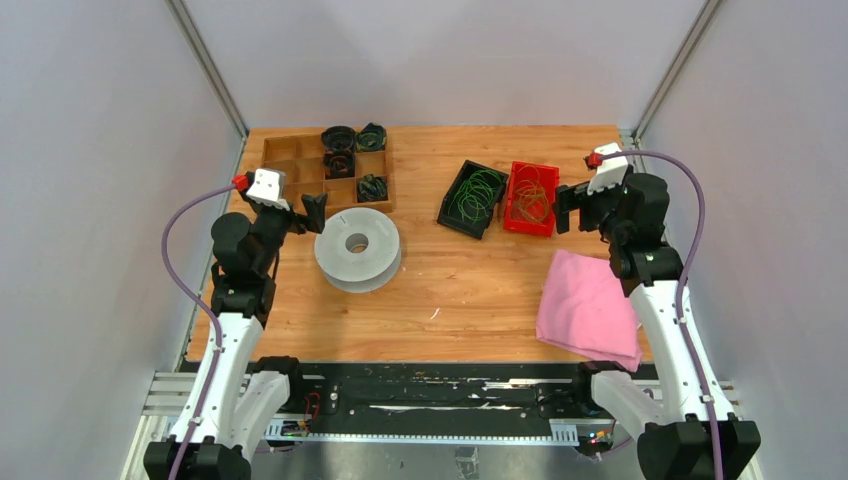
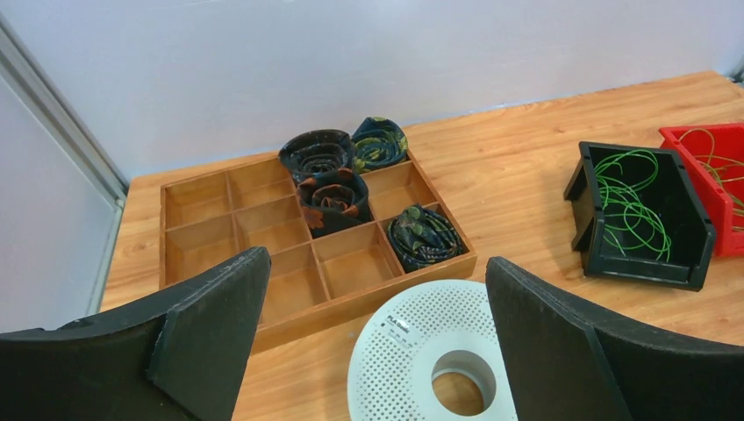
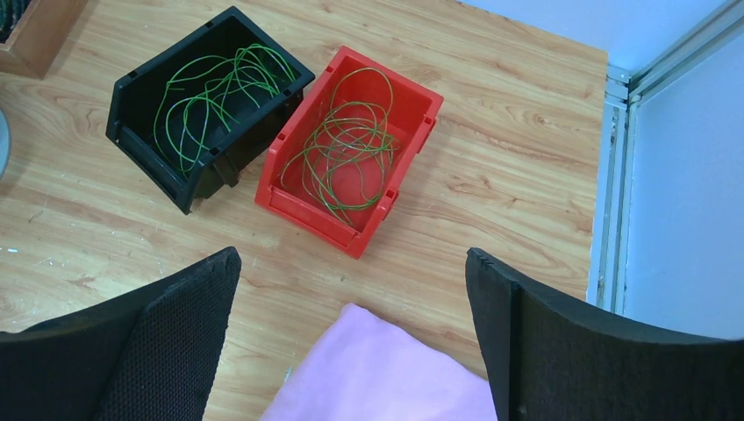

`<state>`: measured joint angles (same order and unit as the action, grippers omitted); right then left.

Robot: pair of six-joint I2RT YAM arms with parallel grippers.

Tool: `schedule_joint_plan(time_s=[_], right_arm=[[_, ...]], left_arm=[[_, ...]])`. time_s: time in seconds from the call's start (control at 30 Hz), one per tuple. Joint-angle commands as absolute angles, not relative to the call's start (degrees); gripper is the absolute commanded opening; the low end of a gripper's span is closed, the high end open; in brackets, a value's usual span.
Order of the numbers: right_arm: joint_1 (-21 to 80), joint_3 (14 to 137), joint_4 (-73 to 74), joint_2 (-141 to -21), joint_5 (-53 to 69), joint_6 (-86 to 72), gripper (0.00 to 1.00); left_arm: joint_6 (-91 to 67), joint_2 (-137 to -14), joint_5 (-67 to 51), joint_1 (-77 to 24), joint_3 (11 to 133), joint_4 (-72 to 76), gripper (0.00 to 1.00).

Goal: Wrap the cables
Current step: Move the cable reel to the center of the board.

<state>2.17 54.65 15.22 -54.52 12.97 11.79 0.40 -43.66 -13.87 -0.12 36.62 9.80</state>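
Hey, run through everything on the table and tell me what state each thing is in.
Left gripper, open, empty.
Right gripper, open, empty.
Green cables, loose loops in black bin.
Olive cables, tangled loops in red bin.
Spool, lying flat.
Tray, four cells hold bundles, rest empty.
Cloth, lying on table.

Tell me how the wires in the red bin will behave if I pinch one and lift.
Probably floppy and springy: the wires are very thin and lie in loose curls. They will likely come up tangled, since the loops overlap in one heap. The red bin looks light, so a snagged wire might drag or tip it.
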Motion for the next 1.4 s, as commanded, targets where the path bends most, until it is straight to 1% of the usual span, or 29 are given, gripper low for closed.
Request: schedule_joint_plan(time_s=[0.0,0.5,0.83,1.0,1.2,1.37], right_arm=[[1.22,53.44,13.45,-53.09,14.01,12.38,0.98],[1.22,53.38,13.59,-53.39,14.4,12.39,0.98],[1.22,53.71,13.08,-51.28,9.23,12.51,0.98],[1.23,55.69,15.97,-51.43,11.45,14.13,0.98],[1.6,58.91,21.95,-53.2,16.8,18.08,0.98],[2.53,59.53,24.44,-55.13,17.31,19.77,0.98]], left_arm=[[0.42,-42.85,-13.49,-0.24,36.32,12.13,0.98],[1.04,-42.71,-13.47,-0.18,36.49,11.49,0.98],[2.84,-43.09,-14.82,-0.2,38.23,7.87,0.98],[3.85,-43.74,-16.47,-0.18,38.53,7.12,0.98],[5.98,-45.68,-20.31,-0.19,39.07,6.86,0.98],[13.14,-47.44,-23.58,-0.18,39.59,1.92,0.98]])
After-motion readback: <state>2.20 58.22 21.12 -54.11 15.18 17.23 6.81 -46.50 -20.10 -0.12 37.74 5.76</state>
